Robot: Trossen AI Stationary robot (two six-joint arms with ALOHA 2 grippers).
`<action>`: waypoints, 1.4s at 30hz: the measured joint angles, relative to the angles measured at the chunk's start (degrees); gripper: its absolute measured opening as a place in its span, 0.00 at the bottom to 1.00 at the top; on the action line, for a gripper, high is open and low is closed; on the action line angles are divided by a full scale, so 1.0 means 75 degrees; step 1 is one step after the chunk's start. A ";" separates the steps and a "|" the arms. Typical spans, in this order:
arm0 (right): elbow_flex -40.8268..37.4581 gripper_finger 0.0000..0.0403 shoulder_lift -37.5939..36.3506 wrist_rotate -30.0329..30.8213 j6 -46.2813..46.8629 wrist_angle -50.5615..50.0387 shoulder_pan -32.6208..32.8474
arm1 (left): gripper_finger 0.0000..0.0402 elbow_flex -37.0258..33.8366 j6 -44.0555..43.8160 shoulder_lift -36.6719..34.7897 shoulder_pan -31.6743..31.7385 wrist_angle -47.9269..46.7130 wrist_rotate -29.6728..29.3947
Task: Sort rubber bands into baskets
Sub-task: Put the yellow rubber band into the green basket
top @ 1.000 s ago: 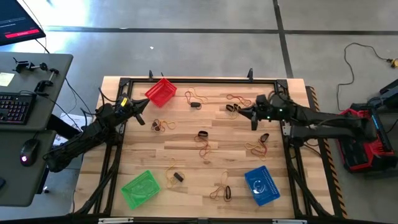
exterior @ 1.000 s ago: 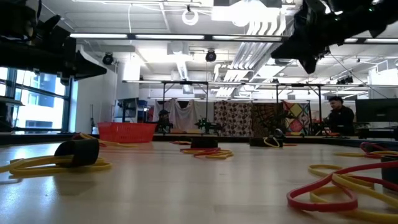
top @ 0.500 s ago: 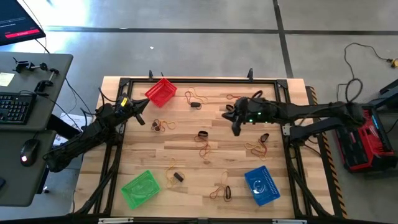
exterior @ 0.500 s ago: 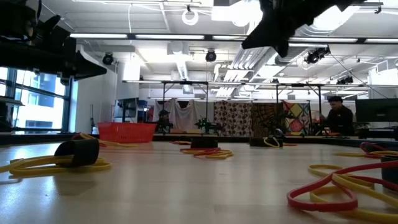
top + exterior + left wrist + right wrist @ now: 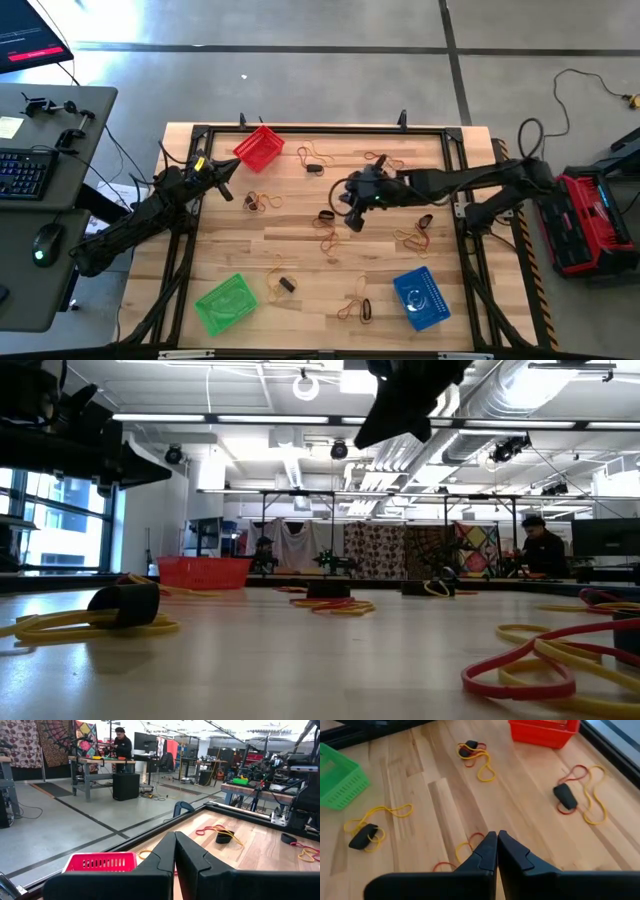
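Many rubber bands lie in small clusters on the wooden table, tan-yellow and reddish-orange loops with thicker black ones, for instance the cluster [image 5: 325, 218] at the middle and one near the red basket [image 5: 258, 202]. The red basket [image 5: 259, 147] stands at the far left, the green basket [image 5: 226, 303] at the near left, the blue basket [image 5: 420, 296] at the near right. My right gripper [image 5: 350, 218] is shut and empty, raised above the table just right of the middle cluster [image 5: 465, 852]. My left gripper [image 5: 226, 192] is shut and empty, near the red basket [image 5: 100, 861].
Further band clusters lie along the far edge [image 5: 313, 160], at the right [image 5: 420, 232] and near the front [image 5: 358, 308]. A black frame [image 5: 320, 128] runs round the table. A person [image 5: 540, 545] stands far behind the table in the room.
My right gripper has swept toward the table's left edge, from the far right region to above the table's middle, staying raised and shut. The bands and baskets have stayed where they were.
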 joint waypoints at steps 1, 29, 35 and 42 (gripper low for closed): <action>0.0089 0.00 0.0117 0.0000 0.0000 -0.0003 0.0034 | 0.00 0.0001 0.0000 -0.0001 0.0002 0.0000 0.0000; 0.0710 0.43 0.2025 -0.0163 0.1093 -0.0040 0.0131 | 0.00 0.0001 -0.0001 0.0001 0.0003 0.0000 0.0000; 0.0707 0.43 0.2224 -0.0181 0.1079 0.0321 0.0281 | 0.00 0.0000 0.0002 0.0000 0.0002 0.0003 0.0000; 0.0707 0.43 0.2435 -0.0181 0.1434 0.0654 0.0521 | 0.00 0.0001 0.0002 0.0001 0.0003 0.0001 0.0000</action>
